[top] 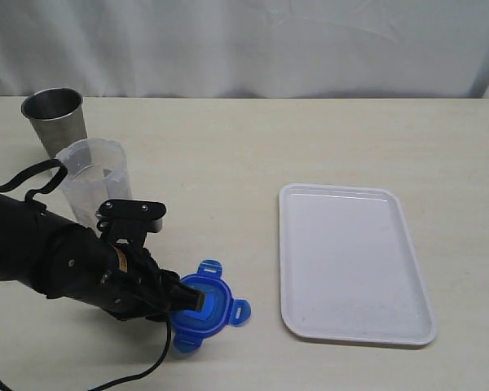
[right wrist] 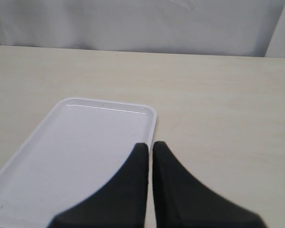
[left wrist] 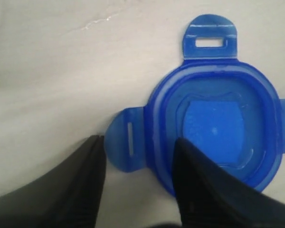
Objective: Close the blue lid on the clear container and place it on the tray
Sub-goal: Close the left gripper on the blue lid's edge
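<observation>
- The blue lid (left wrist: pixel 213 126) lies flat on the worktop (top: pixel 228 163), near the front edge and between the clear container (top: pixel 94 183) and the tray (top: pixel 354 261). The left fingers (left wrist: pixel 85 185) bracket its edge. One tip is just outside a side flap (left wrist: pixel 126 145) and the other is over the raised rim. I cannot tell whether they are squeezing or only resting there.
- The hold, if there is one, takes in only a flap and a strip of rim. A thin, hinged flap can bend, so the lid could pivot, droop or slip out on the lift.
- If the outer tip only grazes the flap's end, further closing may push the lid along the worktop rather than pinch it.
- No sticker shows on the upward face, which looks recessed like an underside. If so, the lid would reach the container wrong way up and would not seat.
- The container stands open and upright just behind the left arm, with a steel cup (top: pixel 55 120) close behind it. It is tall and narrow, so a swing of the arm or an off-centre press could tip it or knock it into the cup.
- Splayed flaps could catch on the container's mouth and leave the lid cocked.
- The right fingers (right wrist: pixel 128 190) are clenched together on nothing, raised in front of the tray. They are not bracing the container, so pressing the lid home with one arm may slide it.
</observation>
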You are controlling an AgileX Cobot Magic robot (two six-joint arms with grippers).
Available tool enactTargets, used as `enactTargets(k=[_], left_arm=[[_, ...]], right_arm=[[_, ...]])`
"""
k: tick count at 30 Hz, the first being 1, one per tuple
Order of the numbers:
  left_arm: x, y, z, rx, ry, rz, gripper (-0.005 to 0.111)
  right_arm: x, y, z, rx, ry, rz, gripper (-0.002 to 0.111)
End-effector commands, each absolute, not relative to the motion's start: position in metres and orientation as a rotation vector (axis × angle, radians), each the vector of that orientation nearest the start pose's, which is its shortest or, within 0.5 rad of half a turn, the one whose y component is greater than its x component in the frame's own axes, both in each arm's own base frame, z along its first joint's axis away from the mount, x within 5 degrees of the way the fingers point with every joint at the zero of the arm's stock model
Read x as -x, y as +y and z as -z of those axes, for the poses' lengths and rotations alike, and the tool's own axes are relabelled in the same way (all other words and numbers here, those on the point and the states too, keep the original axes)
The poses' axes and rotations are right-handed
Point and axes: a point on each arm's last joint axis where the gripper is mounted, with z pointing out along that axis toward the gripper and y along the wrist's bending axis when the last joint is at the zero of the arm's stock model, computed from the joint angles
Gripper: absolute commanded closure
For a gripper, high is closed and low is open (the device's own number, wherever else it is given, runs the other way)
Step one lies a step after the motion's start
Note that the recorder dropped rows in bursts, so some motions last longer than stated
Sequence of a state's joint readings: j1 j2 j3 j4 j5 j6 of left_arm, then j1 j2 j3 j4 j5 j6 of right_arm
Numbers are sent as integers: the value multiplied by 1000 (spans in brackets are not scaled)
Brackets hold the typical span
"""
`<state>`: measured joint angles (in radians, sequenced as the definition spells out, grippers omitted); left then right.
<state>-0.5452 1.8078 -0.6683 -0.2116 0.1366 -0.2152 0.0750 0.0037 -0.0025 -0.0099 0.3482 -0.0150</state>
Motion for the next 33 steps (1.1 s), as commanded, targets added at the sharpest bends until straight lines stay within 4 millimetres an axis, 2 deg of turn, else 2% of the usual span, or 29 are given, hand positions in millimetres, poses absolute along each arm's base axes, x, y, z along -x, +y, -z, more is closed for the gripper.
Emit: enactTargets(k=[1, 8, 13, 16, 21, 22, 23, 25, 27, 33], left_arm=[[-224, -143, -87, -177, 2950, 238, 64], [-229, -144, -94, -225, 2880, 258, 63], [-231, -145, -118, -237, 2787, 306, 63], [-230, -145, -125, -260, 2771, 314, 63], [-230, -143, -125, -356, 2757, 291, 52], [-231, -142, -125, -378, 2752, 284, 53], [-232, -135, -124, -351, 2783, 273, 60], [-234, -121, -122, -276, 2847, 257, 65], [-236, -114, -122, -278, 2863, 252, 65], [-235, -128, -126, -339, 2814, 484, 65]], right_arm=[[-53, 4, -182, 86, 1827, -30, 104], [-53, 4, -182, 86, 1827, -30, 104], [-53, 4, -182, 86, 1827, -30, 104], [-53, 4, -182, 86, 1827, -30, 104], [-53, 4, -182, 86, 1827, -30, 104], [-53, 4, -182, 86, 1827, -30, 104], [-53, 4, -182, 86, 1827, -30, 104], [-53, 4, -182, 86, 1827, -30, 104], [-53, 4, -182, 86, 1827, -30, 104], [-53, 4, -182, 86, 1827, -30, 104]])
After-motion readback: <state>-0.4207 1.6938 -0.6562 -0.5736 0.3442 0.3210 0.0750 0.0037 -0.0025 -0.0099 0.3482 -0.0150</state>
